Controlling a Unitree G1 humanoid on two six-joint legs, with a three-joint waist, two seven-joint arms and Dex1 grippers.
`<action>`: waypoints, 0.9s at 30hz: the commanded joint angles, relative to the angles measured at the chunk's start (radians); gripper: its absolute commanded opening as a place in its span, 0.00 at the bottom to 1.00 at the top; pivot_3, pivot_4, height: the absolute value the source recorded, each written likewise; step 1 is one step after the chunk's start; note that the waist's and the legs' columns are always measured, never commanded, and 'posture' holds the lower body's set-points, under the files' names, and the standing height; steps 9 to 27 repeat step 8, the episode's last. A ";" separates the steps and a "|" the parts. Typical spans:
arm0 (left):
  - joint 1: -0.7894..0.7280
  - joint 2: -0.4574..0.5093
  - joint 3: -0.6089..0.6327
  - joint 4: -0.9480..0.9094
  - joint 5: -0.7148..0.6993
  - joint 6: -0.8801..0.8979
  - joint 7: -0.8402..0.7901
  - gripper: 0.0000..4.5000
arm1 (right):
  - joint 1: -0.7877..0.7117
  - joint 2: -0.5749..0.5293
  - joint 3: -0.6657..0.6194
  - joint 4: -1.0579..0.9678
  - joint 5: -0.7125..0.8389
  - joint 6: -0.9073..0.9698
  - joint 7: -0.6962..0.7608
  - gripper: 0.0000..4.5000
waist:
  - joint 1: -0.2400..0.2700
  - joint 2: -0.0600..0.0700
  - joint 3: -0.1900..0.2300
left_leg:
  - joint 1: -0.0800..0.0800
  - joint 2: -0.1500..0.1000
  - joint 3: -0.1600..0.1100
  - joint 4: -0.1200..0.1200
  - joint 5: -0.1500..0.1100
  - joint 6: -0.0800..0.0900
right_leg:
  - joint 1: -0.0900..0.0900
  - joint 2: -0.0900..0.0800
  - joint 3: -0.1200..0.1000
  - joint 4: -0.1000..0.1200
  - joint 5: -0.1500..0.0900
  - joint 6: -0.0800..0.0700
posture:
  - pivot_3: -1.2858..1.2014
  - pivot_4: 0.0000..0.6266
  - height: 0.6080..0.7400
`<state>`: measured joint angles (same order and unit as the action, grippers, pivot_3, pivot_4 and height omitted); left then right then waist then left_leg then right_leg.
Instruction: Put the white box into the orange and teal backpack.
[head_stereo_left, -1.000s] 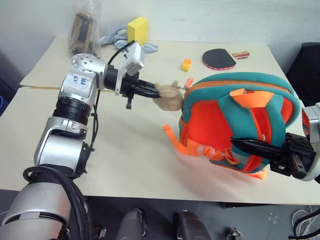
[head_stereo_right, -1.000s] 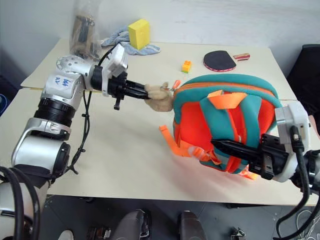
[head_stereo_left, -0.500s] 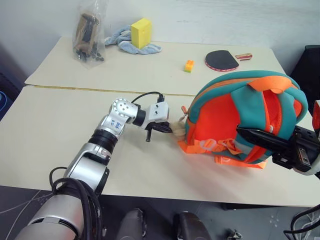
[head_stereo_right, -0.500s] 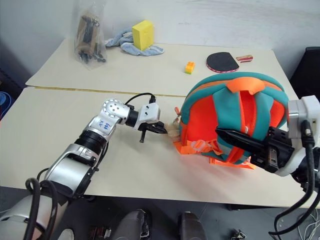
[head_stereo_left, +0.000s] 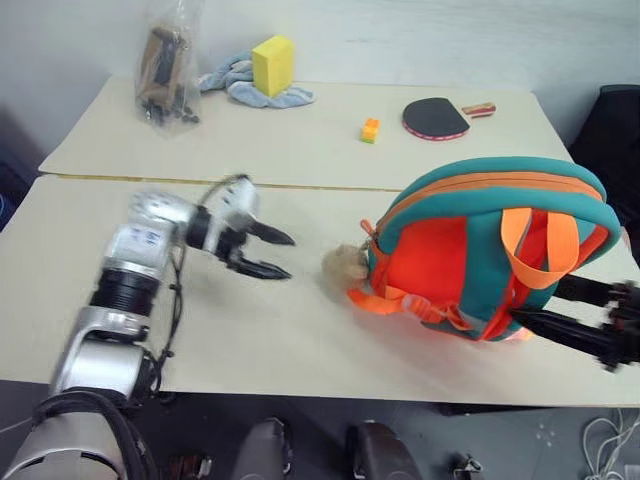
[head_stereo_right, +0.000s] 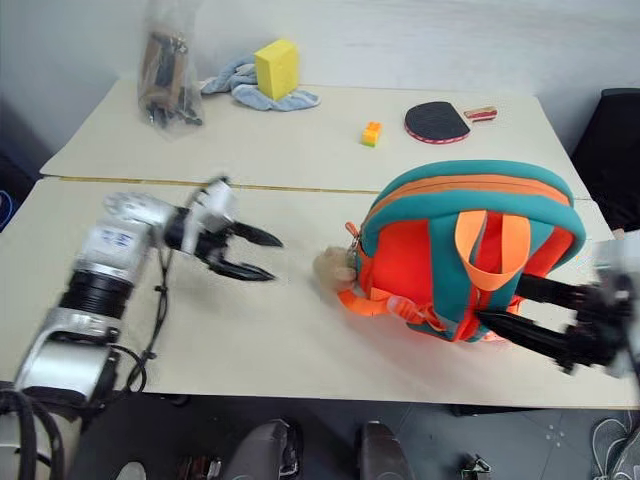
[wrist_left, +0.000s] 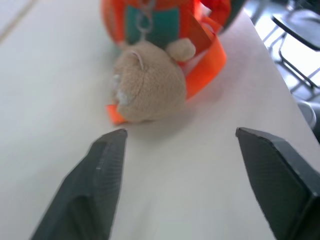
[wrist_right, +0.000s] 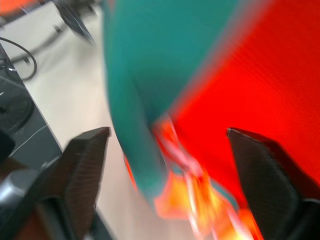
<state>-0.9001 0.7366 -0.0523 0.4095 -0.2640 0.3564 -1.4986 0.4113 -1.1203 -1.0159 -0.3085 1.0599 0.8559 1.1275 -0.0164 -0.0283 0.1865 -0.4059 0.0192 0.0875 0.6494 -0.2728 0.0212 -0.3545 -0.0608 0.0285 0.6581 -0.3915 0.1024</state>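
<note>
Both grippers empty | head views: left gripper (head_stereo_left: 268, 254) spread wide, well apart from the orange and teal backpack (head_stereo_left: 480, 250) resting on the table (head_stereo_left: 300, 150); right gripper (head_stereo_right: 530, 312) wide beside it | left wrist: plush head (wrist_left: 147, 85) ahead | right wrist: backpack fabric close | step: backpack set down; next likely locating white box, whose whereabouts cannot be told.

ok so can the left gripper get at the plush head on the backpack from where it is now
Probably yes. The left gripper is open and points across bare table at the plush head, which lies beside the orange and teal backpack with nothing between them.
</note>
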 joint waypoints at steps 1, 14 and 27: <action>0.034 0.067 0.057 -0.108 -0.038 -0.001 -0.006 0.99 | 0.016 -0.077 -0.163 0.220 -0.109 -0.014 0.160 1.00 | 0.001 0.000 0.000 | 0.002 -0.001 0.000 -0.001 -0.001 0.002 | 0.002 -0.001 0.000 -0.001 0.000 0.000 | 0.52 0.24 1.00; 0.100 0.159 0.184 -0.200 -0.159 0.145 0.044 0.99 | -0.086 -0.113 -0.167 0.436 -0.228 -0.076 0.213 1.00 | -0.010 0.000 0.000 | 0.002 0.000 -0.001 -0.002 -0.003 0.003 | 0.001 -0.001 0.000 -0.001 0.000 0.000 | 0.52 0.24 1.00; 0.100 0.159 0.184 -0.200 -0.159 0.145 0.044 0.99 | -0.086 -0.113 -0.167 0.436 -0.228 -0.076 0.213 1.00 | -0.010 0.000 0.000 | 0.002 0.000 -0.001 -0.002 -0.003 0.003 | 0.001 -0.001 0.000 -0.001 0.000 0.000 | 0.52 0.24 1.00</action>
